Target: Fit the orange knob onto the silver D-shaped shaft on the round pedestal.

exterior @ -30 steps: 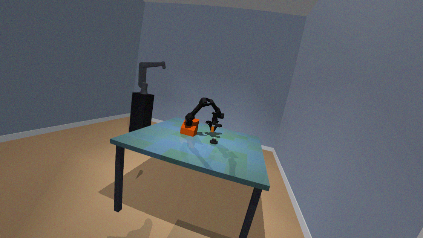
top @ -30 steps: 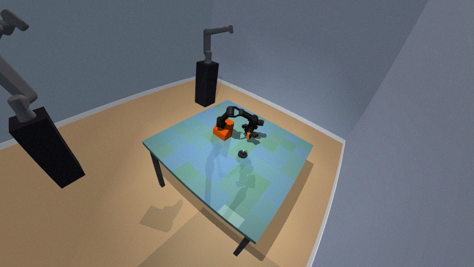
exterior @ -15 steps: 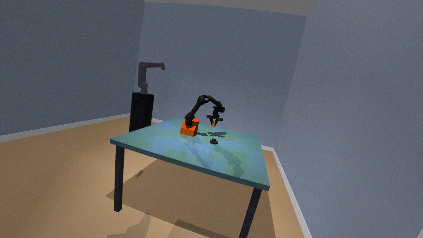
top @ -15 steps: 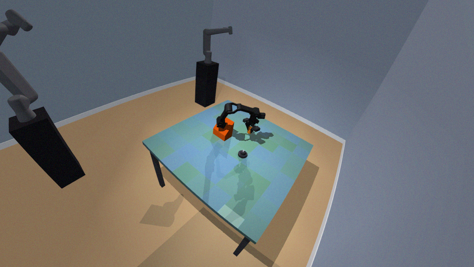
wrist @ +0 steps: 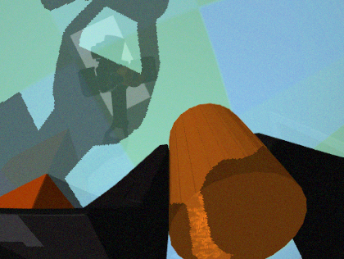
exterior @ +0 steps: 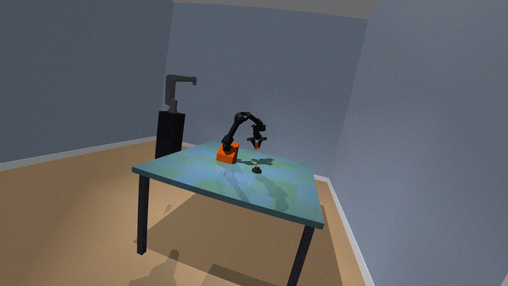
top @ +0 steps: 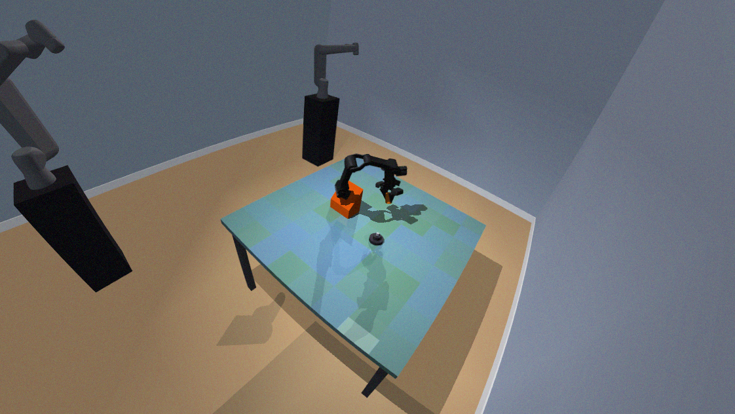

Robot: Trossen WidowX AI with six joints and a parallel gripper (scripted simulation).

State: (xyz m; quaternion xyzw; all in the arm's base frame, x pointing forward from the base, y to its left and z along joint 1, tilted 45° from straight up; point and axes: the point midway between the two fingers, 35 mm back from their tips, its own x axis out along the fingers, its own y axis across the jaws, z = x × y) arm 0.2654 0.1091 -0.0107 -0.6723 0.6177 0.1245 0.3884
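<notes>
Black parallel-jaw gripper (top: 388,197) (exterior: 256,145) (wrist: 210,147) closed on the ribbed orange cylindrical knob (top: 388,198) (exterior: 256,145) (wrist: 229,164), held aloft above the blue-and-green patchwork table (top: 308,246) (exterior: 220,181). Knob sits off the shaft; its underside hole is hidden. Dark round pedestal (top: 376,240) (exterior: 256,170) with short silver shaft (top: 377,234) (exterior: 256,166) stands on the tabletop, roughly at six o'clock from the knob in the top view. Orange block-shaped base (top: 337,209) (exterior: 224,158) under the black arm (top: 378,162) (exterior: 232,129) lies toward nine o'clock from the knob, same view. Shaft's flat side too small to make out.
</notes>
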